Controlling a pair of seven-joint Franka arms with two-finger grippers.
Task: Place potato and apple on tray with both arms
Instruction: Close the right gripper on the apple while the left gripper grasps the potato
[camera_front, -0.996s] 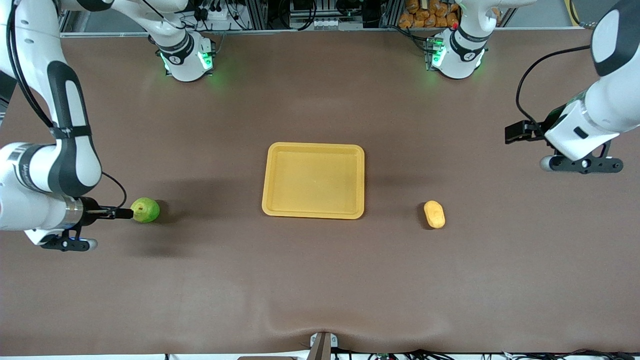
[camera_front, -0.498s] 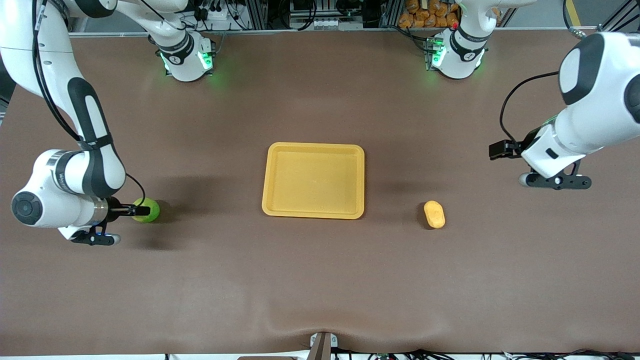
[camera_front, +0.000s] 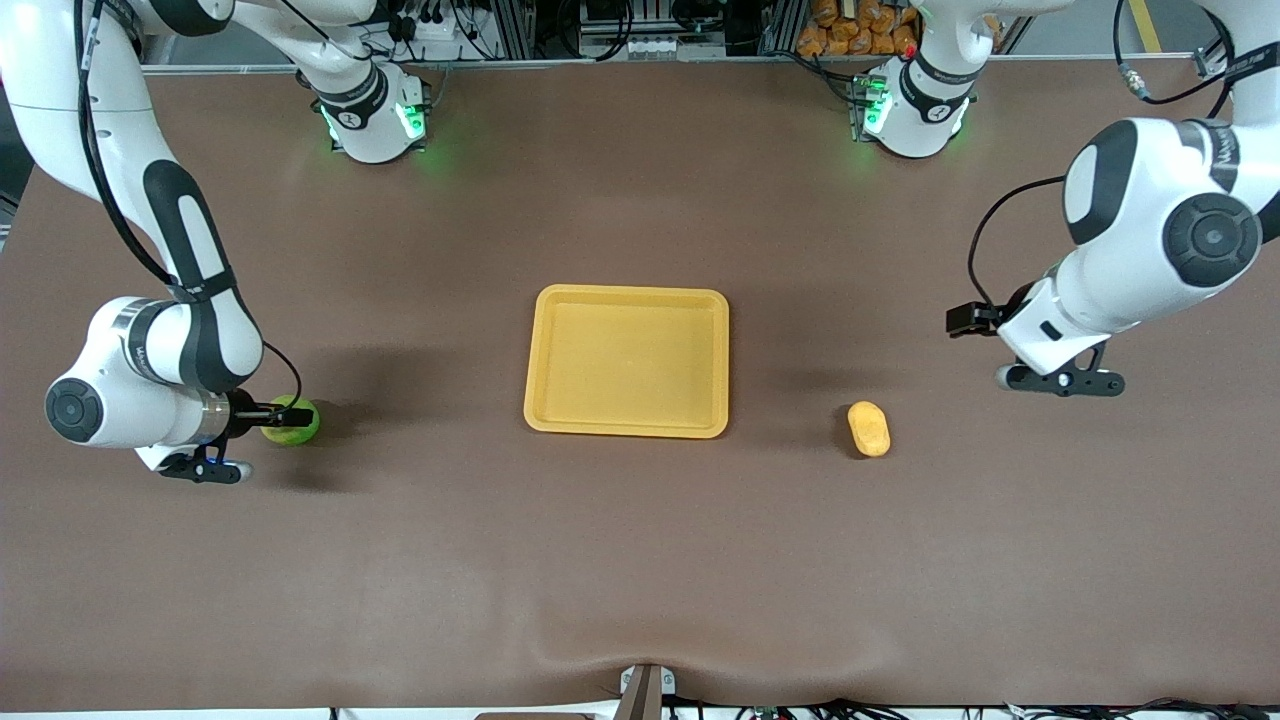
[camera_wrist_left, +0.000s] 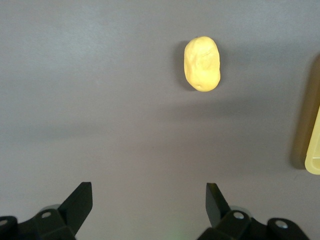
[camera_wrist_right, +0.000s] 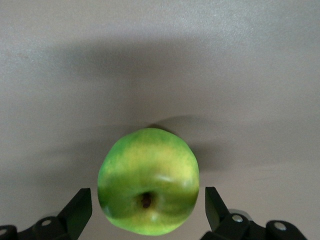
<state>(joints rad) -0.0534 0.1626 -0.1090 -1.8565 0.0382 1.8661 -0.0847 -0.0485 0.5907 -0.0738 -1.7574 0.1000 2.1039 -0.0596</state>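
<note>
We see the right gripper (camera_wrist_right: 148, 210) spread wide around the apple (camera_front: 293, 421), which sits on the table toward the right arm's end, well apart from the tray (camera_front: 627, 361). Our left gripper (camera_wrist_left: 149, 202) hangs wide open over bare table near the potato (camera_front: 869, 428), which lies toward the left arm's end beside the tray.

The right gripper (camera_front: 268, 418) is low over the surface toward the right arm's end, jaws spread wide, its arm folded low at the elbow. The left gripper (camera_front: 985, 345) hangs over bare surface toward the left arm's end, jaws also spread wide, wrist tilted.
</note>
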